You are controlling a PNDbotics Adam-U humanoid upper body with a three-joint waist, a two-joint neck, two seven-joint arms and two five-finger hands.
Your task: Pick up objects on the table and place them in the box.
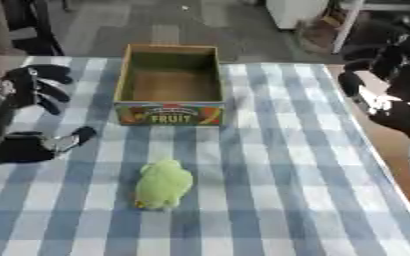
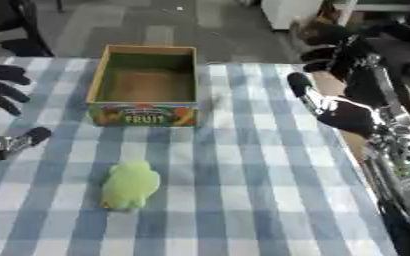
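Note:
A green plush toy (image 1: 164, 184) lies on the blue-and-white checked tablecloth (image 1: 278, 170), in front of the box. The cardboard box (image 1: 171, 85), printed FRUIT on its front, stands open at the far middle of the table with nothing visible inside. My left hand (image 1: 33, 115) hovers at the left edge, open, with fingers and thumb spread, left of the box and up-left of the toy. My right hand (image 2: 340, 82) is raised at the table's right edge, open, well away from the toy.
The table's right edge (image 1: 392, 155) shows bare wood beyond the cloth. Dark furniture and a white cabinet (image 1: 292, 12) stand on the floor past the far edge.

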